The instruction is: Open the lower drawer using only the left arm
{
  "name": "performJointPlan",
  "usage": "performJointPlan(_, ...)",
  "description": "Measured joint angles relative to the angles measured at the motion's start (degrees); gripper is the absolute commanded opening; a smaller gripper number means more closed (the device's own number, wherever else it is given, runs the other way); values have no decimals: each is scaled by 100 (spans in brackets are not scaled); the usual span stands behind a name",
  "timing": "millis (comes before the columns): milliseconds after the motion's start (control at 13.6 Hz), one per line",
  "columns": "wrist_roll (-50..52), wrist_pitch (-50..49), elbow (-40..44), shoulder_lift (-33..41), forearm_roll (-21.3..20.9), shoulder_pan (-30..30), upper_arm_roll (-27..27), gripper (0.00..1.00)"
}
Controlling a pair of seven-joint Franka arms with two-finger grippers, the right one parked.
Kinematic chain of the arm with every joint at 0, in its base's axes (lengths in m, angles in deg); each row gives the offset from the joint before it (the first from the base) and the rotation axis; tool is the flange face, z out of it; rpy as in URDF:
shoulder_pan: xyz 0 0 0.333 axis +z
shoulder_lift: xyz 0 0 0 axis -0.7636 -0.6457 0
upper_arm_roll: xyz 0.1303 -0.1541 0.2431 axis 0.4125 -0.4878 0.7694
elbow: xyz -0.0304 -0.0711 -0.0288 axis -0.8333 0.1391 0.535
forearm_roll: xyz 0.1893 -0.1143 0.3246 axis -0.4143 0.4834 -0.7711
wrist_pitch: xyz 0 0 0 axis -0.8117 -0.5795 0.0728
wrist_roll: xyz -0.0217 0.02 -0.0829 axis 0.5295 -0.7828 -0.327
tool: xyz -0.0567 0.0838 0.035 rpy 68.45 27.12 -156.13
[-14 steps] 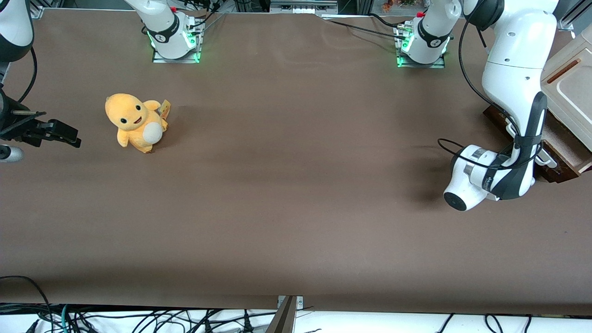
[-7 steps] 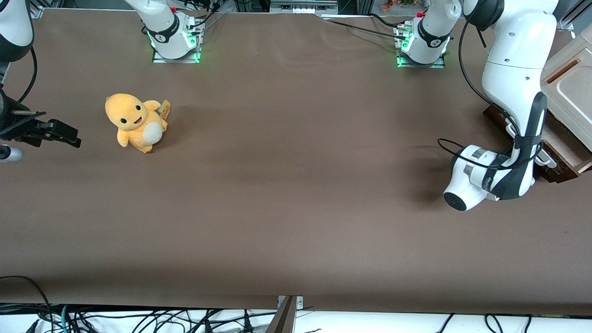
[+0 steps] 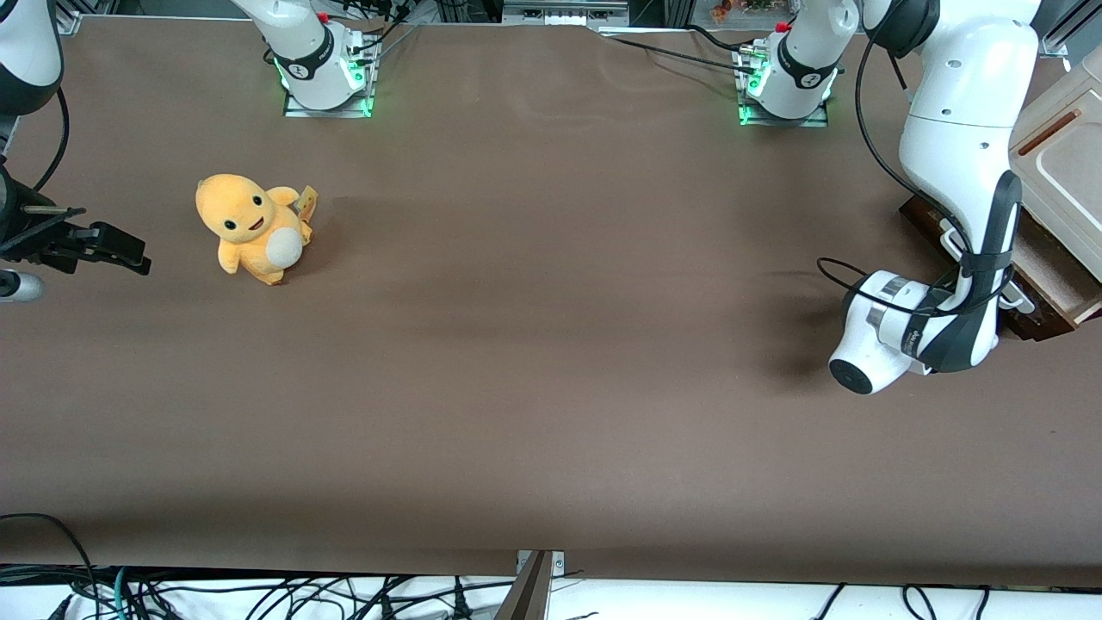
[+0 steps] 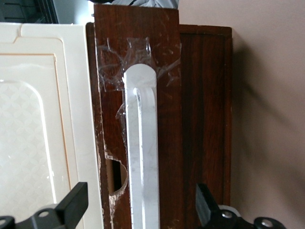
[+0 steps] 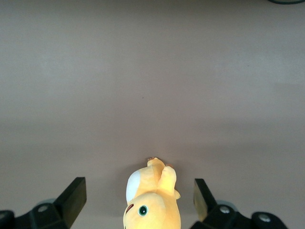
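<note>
Shifted a touch since a second ago: the left arm (image 3: 964,164) and its wrist have slid slightly toward the working arm's end of the table, closer in on the drawer (image 3: 1029,271); the drawer itself hasn't budged.

Front view now. That arm bends down over the brown table (image 3: 534,362), wrist low and right at the drawer's dark front. The drawer is pulled partway out from under the cream cabinet (image 3: 1063,164), pale wood showing inside, and its whitish handle (image 3: 1016,297) peeks out just past the wrist. The gripper itself is hidden under the wrist here. Well apart, toward the parked arm's end, an orange plush (image 3: 251,226) lies on the table.

Left wrist view. The gripper (image 4: 142,205) is spread wide, one black finger (image 4: 74,202) over the cream panel (image 4: 43,119), its partner over the dark wood, and the handle (image 4: 141,148) runs straight between them, untouched. Clear tape is stuck on the drawer front (image 4: 167,105) around the handle's rounded end, and a chipped notch shows beside the bar.

Right wrist view. The plush (image 5: 152,198) lies on bare table (image 5: 152,71).
</note>
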Motion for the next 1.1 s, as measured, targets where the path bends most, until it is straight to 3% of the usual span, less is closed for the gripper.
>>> performJointPlan(368,-957,12,577,182,910,-17,-75,100)
performJointPlan(589,-1182,40,730,643,1700,29,-319,100)
performJointPlan(957,-1450,151,1078,1280,2446,60,-743,100)
performJointPlan(1104,-1791,151,1155,1606,2932,63,-813,100)
